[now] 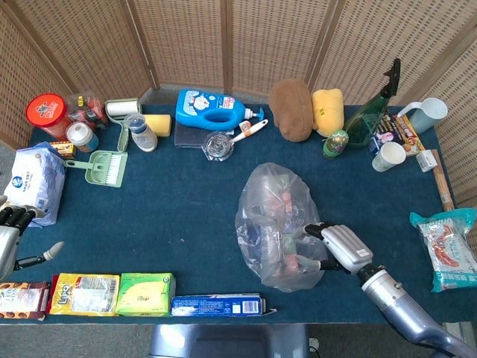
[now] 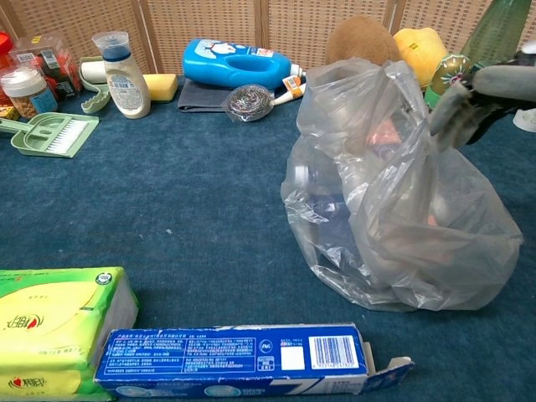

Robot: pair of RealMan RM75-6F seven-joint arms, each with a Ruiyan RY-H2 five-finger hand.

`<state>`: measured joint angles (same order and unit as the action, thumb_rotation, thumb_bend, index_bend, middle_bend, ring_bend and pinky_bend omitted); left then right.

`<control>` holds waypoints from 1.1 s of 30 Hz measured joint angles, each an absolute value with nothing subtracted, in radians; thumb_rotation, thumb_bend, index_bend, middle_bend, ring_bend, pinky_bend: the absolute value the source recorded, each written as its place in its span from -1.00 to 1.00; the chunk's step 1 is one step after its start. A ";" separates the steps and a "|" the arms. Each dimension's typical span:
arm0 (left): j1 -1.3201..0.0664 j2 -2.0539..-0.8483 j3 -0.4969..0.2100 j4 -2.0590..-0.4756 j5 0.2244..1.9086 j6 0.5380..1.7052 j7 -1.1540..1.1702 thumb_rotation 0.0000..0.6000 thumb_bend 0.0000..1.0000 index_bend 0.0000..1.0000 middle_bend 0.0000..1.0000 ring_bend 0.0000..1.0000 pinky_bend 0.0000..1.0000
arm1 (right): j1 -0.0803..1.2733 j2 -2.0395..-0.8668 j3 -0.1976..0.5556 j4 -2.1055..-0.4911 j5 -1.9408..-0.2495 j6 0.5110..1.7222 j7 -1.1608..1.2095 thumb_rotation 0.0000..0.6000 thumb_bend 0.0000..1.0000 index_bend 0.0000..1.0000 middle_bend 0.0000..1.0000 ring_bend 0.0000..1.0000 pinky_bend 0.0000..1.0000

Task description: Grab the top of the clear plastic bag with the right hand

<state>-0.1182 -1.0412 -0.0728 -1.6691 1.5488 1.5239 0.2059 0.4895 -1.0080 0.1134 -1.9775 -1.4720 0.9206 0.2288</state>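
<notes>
The clear plastic bag [image 1: 279, 224] stands in the middle of the blue table with several small packets inside. Its crumpled top [image 2: 356, 71] points toward the far side. In the head view my right hand [image 1: 339, 247] is at the bag's right side, fingers spread, with its fingertips [image 1: 311, 228] over the bag's edge. In the chest view the right hand [image 2: 484, 94] shows high at the bag's upper right, holding nothing. Whether it touches the plastic is unclear. My left hand [image 1: 11, 240] hovers open at the table's left edge.
A blue toothpaste box [image 2: 243, 360] and a green tissue pack [image 2: 54, 327] lie along the front edge. A snack packet [image 1: 447, 250] lies at the right. A blue detergent bottle [image 1: 212, 110], a brown plush [image 1: 291, 110], a steel scourer [image 2: 249, 102] and a green dustpan [image 1: 104, 165] line the back.
</notes>
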 measured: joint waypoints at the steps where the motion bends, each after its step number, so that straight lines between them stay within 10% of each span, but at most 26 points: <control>1: -0.118 -1.043 -0.073 -1.666 1.547 1.523 0.202 -1.00 -0.69 -0.28 -0.29 -0.38 -0.73 | 0.495 -1.011 0.114 -1.981 -1.468 0.914 0.229 -0.83 -0.65 -0.39 -0.31 -0.37 -0.53; 33: -0.140 -1.107 -0.073 -1.518 1.505 1.474 0.073 -1.00 -0.69 -0.28 -0.29 -0.38 -0.73 | 0.656 -1.250 0.214 -2.096 -1.082 0.875 0.196 -0.84 -0.66 -0.34 -0.31 -0.39 -0.54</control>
<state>-0.1403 -1.1066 -0.0733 -1.5176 1.5055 1.4740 0.0734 0.6565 -1.2498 0.2138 -2.0959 -1.0824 0.8752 0.1960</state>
